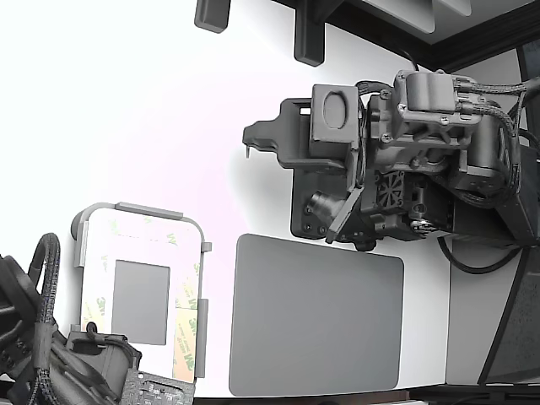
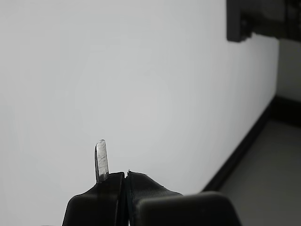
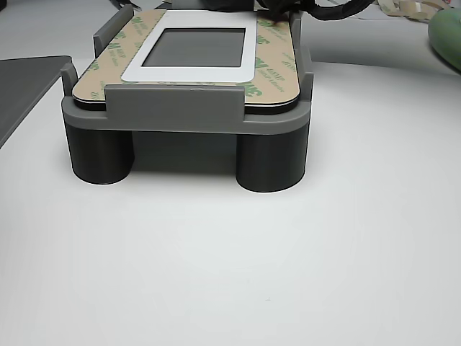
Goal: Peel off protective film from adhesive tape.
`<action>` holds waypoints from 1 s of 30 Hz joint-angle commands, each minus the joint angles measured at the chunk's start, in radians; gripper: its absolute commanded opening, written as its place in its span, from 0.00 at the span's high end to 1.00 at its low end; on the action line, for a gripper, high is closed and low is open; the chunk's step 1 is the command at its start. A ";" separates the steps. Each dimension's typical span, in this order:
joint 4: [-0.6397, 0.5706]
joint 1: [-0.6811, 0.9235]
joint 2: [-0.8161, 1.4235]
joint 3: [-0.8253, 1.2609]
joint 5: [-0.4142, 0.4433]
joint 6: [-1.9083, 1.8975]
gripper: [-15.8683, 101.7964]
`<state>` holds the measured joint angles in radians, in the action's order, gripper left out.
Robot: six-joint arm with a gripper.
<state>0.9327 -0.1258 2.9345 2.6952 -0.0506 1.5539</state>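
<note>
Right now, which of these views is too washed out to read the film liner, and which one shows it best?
Exterior view: overexposed, so the protective film looks pale against the glaring table. Other view: evenly lit and sharp, the film and its green logos are clear. Wrist view: only blank surface beyond the gripper; no film.

My fingers (image 2: 123, 181): black ribbed pads, one thin scuffed metal tip beside them. Behind them, dark grey printed housing (image 1: 325, 156), screws, black braided cables (image 1: 485, 105).
</note>
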 commanded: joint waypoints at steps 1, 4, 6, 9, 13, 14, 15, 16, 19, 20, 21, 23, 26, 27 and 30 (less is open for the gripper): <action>-0.025 -0.009 0.020 -0.021 0.003 -0.021 0.96; -0.043 -0.009 0.020 -0.021 0.005 -0.026 0.96; -0.072 -0.009 0.020 -0.021 0.005 -0.032 0.97; -0.101 -0.009 0.020 -0.021 -0.008 -0.034 0.97; -0.121 -0.009 0.015 -0.021 -0.029 -0.052 0.97; -0.130 -0.009 0.006 -0.021 -0.035 -0.055 0.97; -0.141 -0.009 -0.008 -0.021 -0.041 -0.057 0.97; -0.153 -0.009 -0.021 -0.021 -0.048 -0.057 0.97; -0.210 -0.008 -0.075 -0.021 -0.080 -0.057 0.97; -0.230 -0.008 -0.097 -0.021 -0.091 -0.055 0.97; -0.250 -0.005 -0.120 -0.021 -0.100 -0.051 0.97; -0.299 0.021 -0.172 -0.023 -0.094 -0.052 0.97; -0.371 0.040 -0.290 -0.064 -0.115 -0.017 0.97; -0.380 0.067 -0.336 -0.089 -0.097 -0.008 0.97; -0.374 0.164 -0.459 -0.175 -0.051 0.000 0.97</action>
<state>0.5599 -0.0092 2.5648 2.6078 -0.1243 1.5555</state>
